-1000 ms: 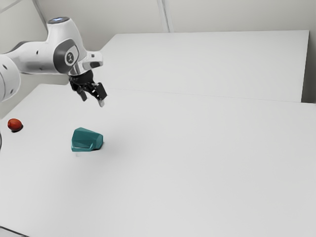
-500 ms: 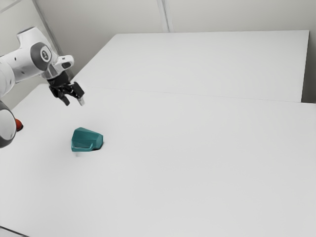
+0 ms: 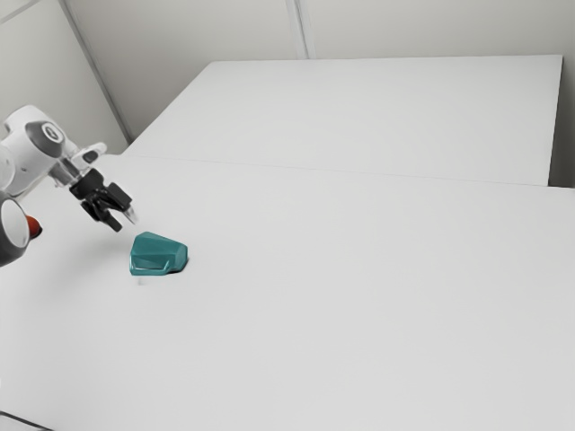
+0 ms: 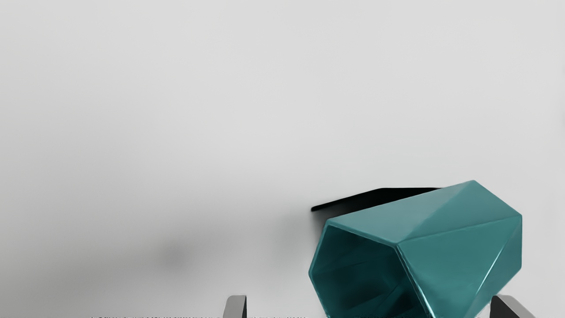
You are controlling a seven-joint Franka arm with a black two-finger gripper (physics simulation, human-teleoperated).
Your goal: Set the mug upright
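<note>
In the exterior view my gripper (image 3: 119, 222) hangs above the table, a little up and to the exterior view's left of the teal mug (image 3: 158, 255). The faceted mug lies on its side, its closed end toward the exterior view's right. In the wrist view, the fingertips of my gripper (image 4: 368, 307) stand wide apart, with nothing held. There the mug (image 4: 459, 247) shows its open mouth and lies beyond the fingertips, nearer to one of them.
A white table (image 3: 359, 305) carries the mug. At the exterior view's left a red round object (image 3: 34, 227) is partly hidden behind the arm. A dark line, perhaps a cable (image 3: 25, 421), crosses the lower left corner.
My arm has drawn back toward the exterior view's left, then come down nearer the table and the mug. The mug has not moved; the arm now partly covers the red object.
</note>
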